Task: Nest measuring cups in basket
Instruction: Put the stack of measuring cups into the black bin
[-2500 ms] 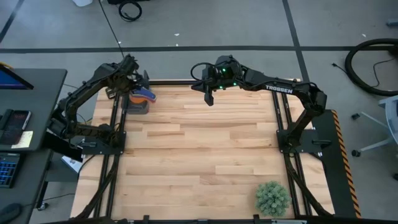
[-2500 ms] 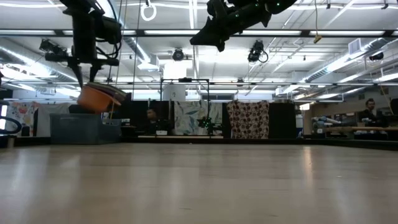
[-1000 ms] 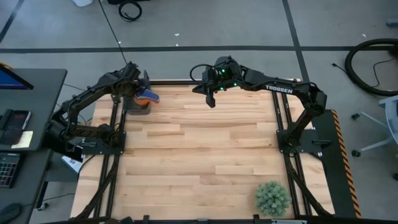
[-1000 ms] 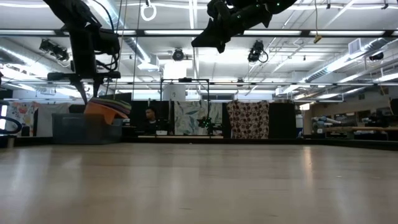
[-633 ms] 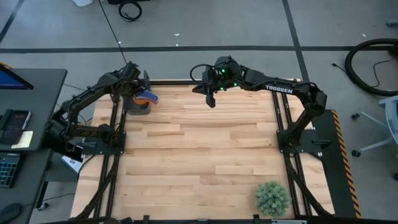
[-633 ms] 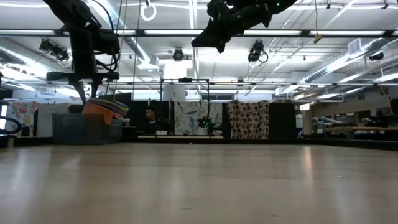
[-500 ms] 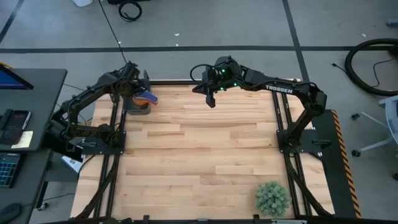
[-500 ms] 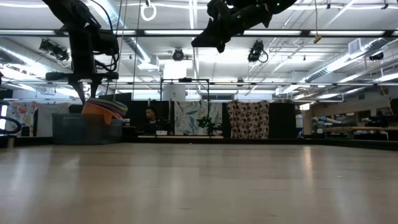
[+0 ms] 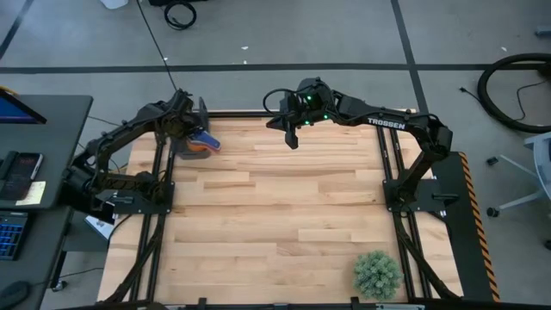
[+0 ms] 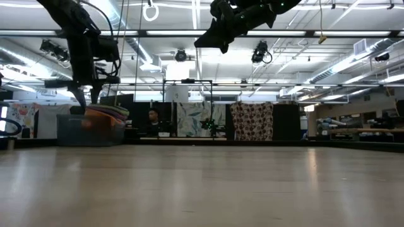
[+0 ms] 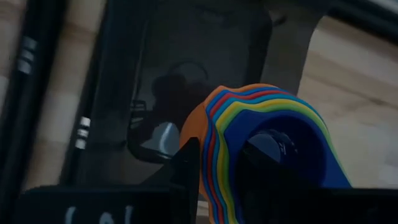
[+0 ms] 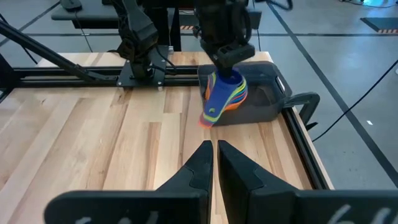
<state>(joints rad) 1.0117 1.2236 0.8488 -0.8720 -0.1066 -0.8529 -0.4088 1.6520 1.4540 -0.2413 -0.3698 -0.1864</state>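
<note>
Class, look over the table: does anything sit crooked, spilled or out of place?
Yes. The nested measuring cups are not flat in the basket: the left gripper holds the stack tilted, its handles poking out over the basket's wall. A spiky green plant ball sits alone at the opposite corner. Nothing looks spilled or damaged.

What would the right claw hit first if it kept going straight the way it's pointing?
Probably the bare wooden table. The right claw, shut and empty, points down at an angle toward the planks short of the nested measuring cups that the left claw holds over the basket. Depth is uncertain.
</note>
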